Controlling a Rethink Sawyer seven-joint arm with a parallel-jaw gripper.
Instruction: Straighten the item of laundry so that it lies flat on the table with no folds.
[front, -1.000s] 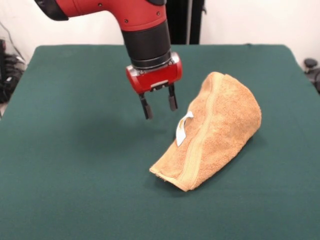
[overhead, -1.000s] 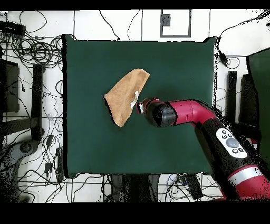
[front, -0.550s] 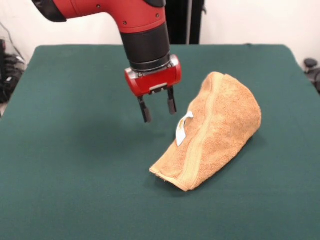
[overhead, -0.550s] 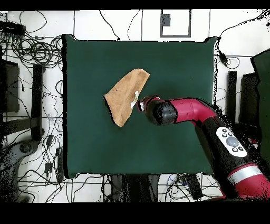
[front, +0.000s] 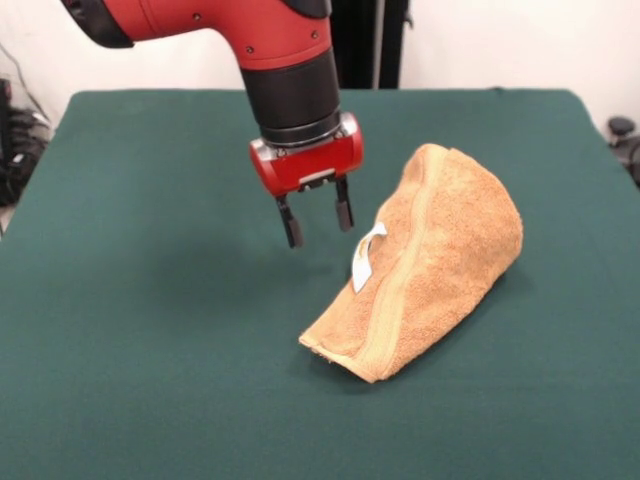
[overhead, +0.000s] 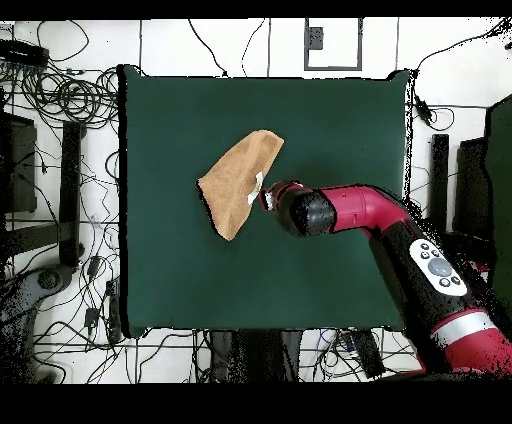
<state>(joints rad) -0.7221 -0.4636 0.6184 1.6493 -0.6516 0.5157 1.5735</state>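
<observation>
The green worktop (front: 150, 300) carries the towel (front: 440, 260) folded over, right of centre in the front view. The gripper (front: 317, 218) hovers beside it, jaws parted and empty. Best to pinch one layer near the white tag (front: 364, 256), then peel outward.

You see a white wall (front: 500, 40) behind the desk, and black cables (overhead: 60, 95) tangled over the pale floor (overhead: 165, 45) around it.
</observation>
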